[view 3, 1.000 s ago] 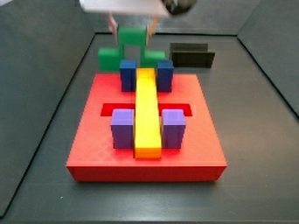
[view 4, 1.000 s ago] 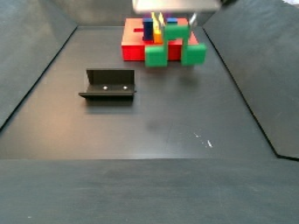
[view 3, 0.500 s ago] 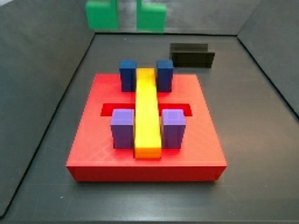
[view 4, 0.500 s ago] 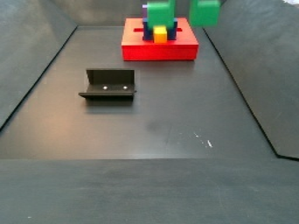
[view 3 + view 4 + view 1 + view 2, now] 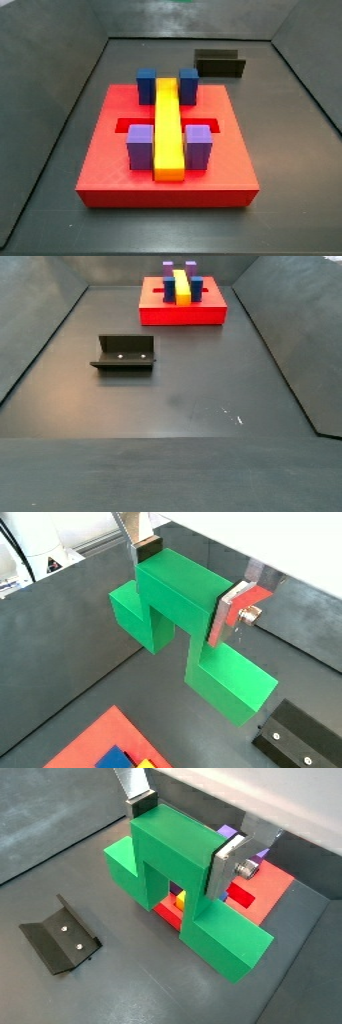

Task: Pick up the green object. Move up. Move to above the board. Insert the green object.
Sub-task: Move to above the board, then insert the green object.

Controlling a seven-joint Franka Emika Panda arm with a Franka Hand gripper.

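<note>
My gripper (image 5: 183, 576) (image 5: 183, 835) is shut on the green object (image 5: 181, 612) (image 5: 174, 878), its two fingers clamping the top bar, high above the floor. Both have risen out of both side views. The red board (image 5: 167, 160) (image 5: 183, 308) carries a long yellow bar (image 5: 167, 125), two blue blocks (image 5: 147, 85) and two purple blocks (image 5: 140, 147). In a wrist view the board (image 5: 261, 890) shows below and behind the green object, with yellow and purple pieces seen through its arch. In a wrist view a corner of the board (image 5: 100, 744) shows far below.
The black fixture (image 5: 124, 353) (image 5: 219, 63) stands on the dark floor apart from the board (image 5: 60, 945) (image 5: 305, 742). Dark walls enclose the floor on all sides.
The gripper has lifted the green object straight up. A second ago it hung just above the floor behind the board; half a second ago it was at the frame top; now it is out of both side views.
</note>
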